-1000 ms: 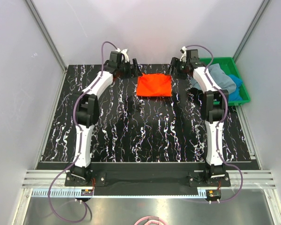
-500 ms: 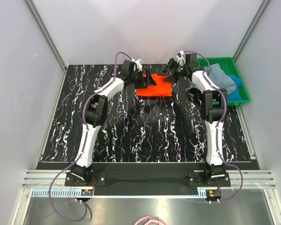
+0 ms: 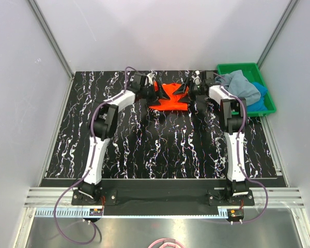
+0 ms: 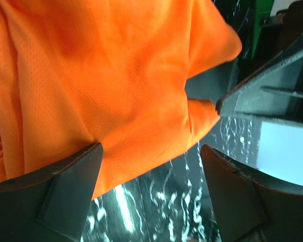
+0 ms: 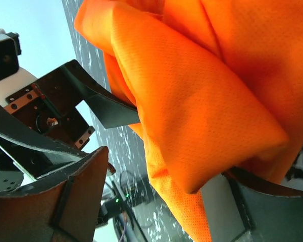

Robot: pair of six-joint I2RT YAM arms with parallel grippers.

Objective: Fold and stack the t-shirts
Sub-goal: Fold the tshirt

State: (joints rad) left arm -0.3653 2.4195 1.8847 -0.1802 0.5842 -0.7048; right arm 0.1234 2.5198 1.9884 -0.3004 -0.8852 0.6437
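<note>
t-shirt [image 3: 169,103]: orange | table [image 3: 144,144]: black, white veins | tray [image 3: 240,66]: green | second t-shirt [image 3: 243,85]: seemingly grey-blue

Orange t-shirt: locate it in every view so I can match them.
Top external: orange t-shirt at far centre of the black marbled tabletop.
Left wrist: orange t-shirt fills the upper left.
Right wrist: orange t-shirt fills the upper right.
Shared landmark: black marbled tabletop, beside it in all three.

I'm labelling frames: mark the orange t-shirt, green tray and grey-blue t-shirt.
Bright orange cloth t-shirt [image 3: 169,104], top view, near edge.
Green plastic tray [image 3: 243,65], top view, far rim.
Grey-blue cloth t-shirt [image 3: 243,86], top view, bunched middle.
</note>
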